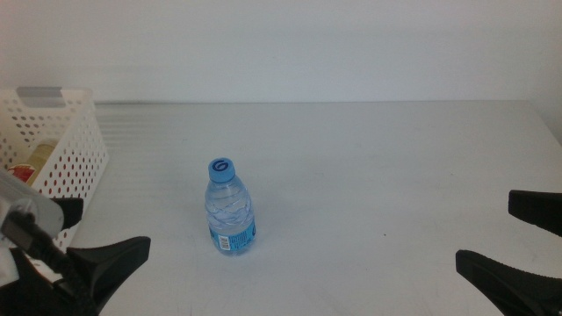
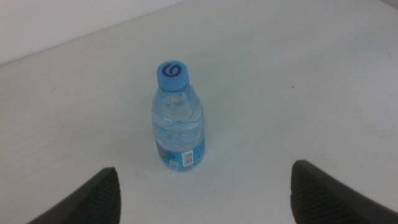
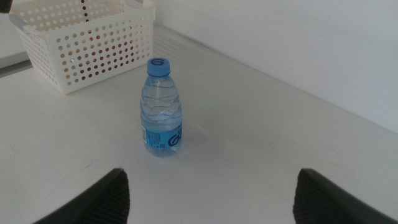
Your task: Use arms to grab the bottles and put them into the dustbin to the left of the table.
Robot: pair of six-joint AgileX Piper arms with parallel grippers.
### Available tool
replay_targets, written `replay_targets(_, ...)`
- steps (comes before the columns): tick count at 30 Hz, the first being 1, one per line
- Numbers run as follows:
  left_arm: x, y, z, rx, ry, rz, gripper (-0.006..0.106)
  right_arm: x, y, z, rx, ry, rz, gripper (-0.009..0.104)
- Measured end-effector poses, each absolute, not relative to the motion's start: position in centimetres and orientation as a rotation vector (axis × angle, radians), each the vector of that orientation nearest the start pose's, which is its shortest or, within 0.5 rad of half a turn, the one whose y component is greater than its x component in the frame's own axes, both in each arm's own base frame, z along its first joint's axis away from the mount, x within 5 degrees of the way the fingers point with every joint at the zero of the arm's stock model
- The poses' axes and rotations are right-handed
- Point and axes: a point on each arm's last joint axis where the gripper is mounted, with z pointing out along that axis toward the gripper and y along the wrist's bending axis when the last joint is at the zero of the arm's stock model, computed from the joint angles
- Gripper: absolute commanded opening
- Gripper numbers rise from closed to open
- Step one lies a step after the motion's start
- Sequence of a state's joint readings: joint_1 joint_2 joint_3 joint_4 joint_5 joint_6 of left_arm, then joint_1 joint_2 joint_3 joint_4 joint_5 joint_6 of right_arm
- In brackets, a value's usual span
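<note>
A small clear water bottle [image 1: 231,211] with a blue cap stands upright in the middle of the white table [image 1: 369,158]. The white perforated dustbin [image 1: 70,140] sits at the table's left edge, and a yellowish bottle [image 1: 39,158] and something red show inside it. My left gripper [image 1: 92,235] is raised at the front left, open, a short way from the water bottle [image 2: 179,121], which lies ahead of its wide-spread jaws. At the front right my right gripper [image 1: 522,241] waits open, facing the bottle [image 3: 161,112] and the dustbin [image 3: 87,43] behind it.
A pale wall runs along the table's far edge. Bare white tabletop surrounds the water bottle on all sides. The dustbin's grey handle [image 1: 39,91] sits at its rim.
</note>
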State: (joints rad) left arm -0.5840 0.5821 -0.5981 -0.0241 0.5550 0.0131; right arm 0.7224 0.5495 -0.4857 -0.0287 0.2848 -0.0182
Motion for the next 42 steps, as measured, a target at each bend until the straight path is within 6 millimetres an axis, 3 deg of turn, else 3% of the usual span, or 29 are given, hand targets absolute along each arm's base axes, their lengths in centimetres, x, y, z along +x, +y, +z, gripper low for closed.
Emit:
replay_targets(13,11.0,-7.3,33.0,0.539,1.804,-0.417,0.090,8.9,7.7,30.8,-0.691,1.724,0.466,0.076)
replay_targets(22,14.6,-9.7,31.4,0.564,1.833,-0.387,0.090,8.9,7.7,30.8,-0.691,1.724,0.466,0.076)
replay_targets(28,15.9,-10.5,30.2,0.575,1.870,-0.378,0.090,8.9,7.7,30.8,-0.691,1.724,0.466,0.076)
replay_targets(42,15.8,-9.9,22.7,0.522,1.796,-0.386,0.090,8.9,7.7,30.8,-0.691,1.724,0.466,0.076)
